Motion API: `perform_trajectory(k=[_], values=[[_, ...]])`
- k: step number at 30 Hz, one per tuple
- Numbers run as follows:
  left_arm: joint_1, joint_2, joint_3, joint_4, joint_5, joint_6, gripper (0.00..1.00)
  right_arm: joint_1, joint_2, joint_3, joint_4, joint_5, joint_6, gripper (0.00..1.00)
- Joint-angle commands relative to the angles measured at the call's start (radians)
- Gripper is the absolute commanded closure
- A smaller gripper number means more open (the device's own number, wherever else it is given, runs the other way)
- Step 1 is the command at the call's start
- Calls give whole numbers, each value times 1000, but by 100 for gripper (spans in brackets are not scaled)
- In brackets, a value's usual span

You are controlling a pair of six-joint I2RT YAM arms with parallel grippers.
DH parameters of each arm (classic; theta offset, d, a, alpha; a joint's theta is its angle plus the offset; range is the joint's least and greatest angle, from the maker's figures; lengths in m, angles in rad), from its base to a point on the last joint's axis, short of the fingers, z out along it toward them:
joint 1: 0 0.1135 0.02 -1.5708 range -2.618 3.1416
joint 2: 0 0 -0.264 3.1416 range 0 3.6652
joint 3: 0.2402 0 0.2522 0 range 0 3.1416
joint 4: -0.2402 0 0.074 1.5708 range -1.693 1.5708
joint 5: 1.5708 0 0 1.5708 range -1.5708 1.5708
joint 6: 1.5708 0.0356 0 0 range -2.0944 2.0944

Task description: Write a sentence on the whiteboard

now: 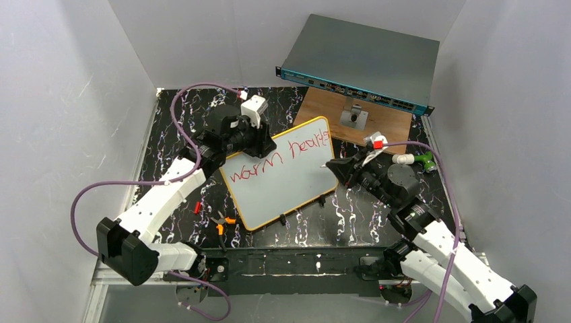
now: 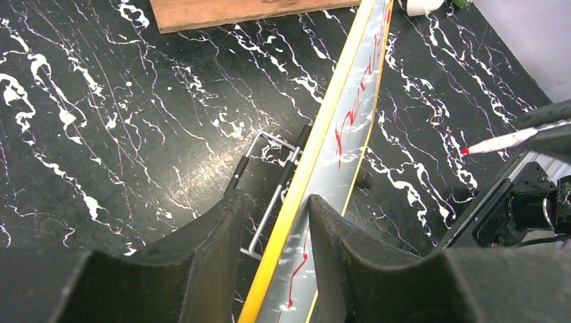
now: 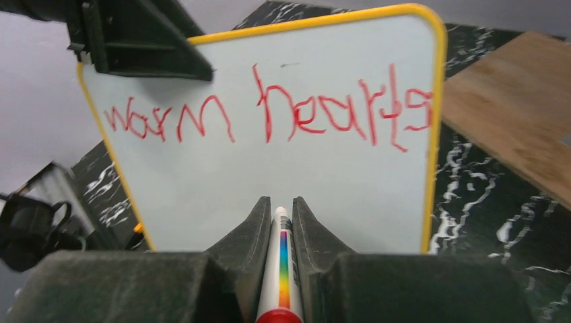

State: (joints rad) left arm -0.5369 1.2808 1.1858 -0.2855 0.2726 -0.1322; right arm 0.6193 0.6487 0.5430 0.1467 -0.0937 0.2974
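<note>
The whiteboard (image 1: 283, 185), white with an orange rim, is held tilted up off the black marbled table. My left gripper (image 1: 259, 145) is shut on its upper left edge; in the left wrist view the board (image 2: 340, 148) runs edge-on between the fingers (image 2: 276, 202). Red lettering, the sentence (image 3: 269, 111), reads "warm hearts" along the top. My right gripper (image 3: 281, 205) is shut on a white marker (image 3: 283, 269) with a rainbow stripe. It points at the blank lower part of the board (image 3: 283, 175). The marker's red tip (image 2: 464, 151) stands a little off the surface.
A grey rack-mount box (image 1: 363, 64) with a teal front sits at the back, over a wooden board (image 1: 384, 124) carrying a small metal part (image 1: 353, 118). Orange-handled pliers (image 1: 221, 223) lie by the whiteboard's near left corner. A green and white item (image 1: 417, 160) lies at the right.
</note>
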Motion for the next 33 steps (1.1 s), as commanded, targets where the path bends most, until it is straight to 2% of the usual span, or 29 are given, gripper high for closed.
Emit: perform_trajectory(k=[1,15,25,33], values=[[-2,-75,-31,36,6,-4,100,48,45,-7,118,-116,22,99],[-2,-63,-29,21,-4,28,100,375,253,40,242,-19,-117,99],[0,-44,-8,-7,10,54,100,468,363,61,361,-36,-177,99],[0,-35,-4,-18,18,76,100,503,392,63,410,-9,-205,99]])
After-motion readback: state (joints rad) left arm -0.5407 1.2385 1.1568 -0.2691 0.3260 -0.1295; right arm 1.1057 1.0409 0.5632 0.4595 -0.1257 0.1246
